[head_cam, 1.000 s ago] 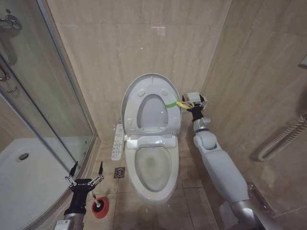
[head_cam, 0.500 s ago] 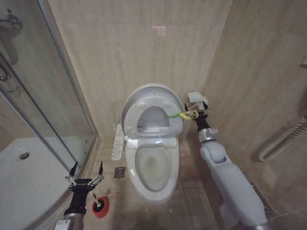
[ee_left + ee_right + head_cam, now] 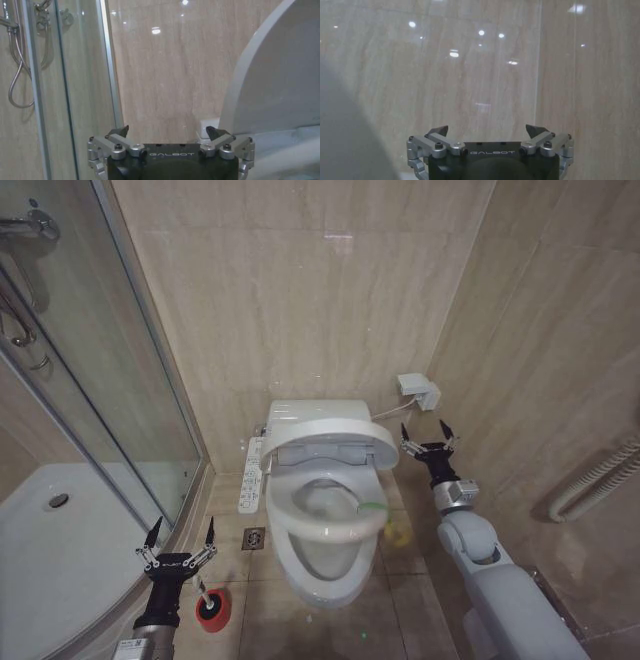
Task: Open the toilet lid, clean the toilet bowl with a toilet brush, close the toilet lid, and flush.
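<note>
Spread wide and gripping nothing, right gripper is hanging beside half-lowered toilet lid; I'd judge letting it settle flat before flushing, left gripper idling open.

Left gripper and right gripper: black bodies lettered GALBOT, silver screwed linkages, dark pointed fingertips; glossy white arm shells.
</note>
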Robot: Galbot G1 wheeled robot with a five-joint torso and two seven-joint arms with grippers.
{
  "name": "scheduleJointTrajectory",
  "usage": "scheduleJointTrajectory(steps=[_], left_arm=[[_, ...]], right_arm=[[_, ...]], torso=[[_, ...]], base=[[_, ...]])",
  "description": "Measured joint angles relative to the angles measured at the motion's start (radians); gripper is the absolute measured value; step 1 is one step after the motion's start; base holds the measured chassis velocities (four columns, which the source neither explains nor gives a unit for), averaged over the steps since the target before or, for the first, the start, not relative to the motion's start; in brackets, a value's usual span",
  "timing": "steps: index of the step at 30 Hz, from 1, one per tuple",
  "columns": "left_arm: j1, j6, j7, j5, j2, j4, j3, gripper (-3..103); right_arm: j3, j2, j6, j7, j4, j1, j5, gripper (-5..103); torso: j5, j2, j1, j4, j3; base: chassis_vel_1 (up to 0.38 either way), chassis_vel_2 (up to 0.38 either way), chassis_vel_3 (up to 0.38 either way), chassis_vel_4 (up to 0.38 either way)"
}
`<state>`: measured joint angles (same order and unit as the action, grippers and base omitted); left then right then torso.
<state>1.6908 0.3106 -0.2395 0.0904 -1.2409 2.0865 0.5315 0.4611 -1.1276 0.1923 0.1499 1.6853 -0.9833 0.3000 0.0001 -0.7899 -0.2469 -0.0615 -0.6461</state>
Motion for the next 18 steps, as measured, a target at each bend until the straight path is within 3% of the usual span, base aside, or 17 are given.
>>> scheduleJointTrajectory(steps=[18], left_arm=[[0.000, 0.000, 0.000, 0.000, 0.000, 0.000, 0.000, 100]], right_arm=[[-0.007, 0.009, -0.015, 0.030, -0.024, 0.018, -0.014, 100]], torso=[[0.0000, 0.000, 0.000, -0.0004, 0.000]], base=[[0.000, 0.000, 0.000, 0.000]])
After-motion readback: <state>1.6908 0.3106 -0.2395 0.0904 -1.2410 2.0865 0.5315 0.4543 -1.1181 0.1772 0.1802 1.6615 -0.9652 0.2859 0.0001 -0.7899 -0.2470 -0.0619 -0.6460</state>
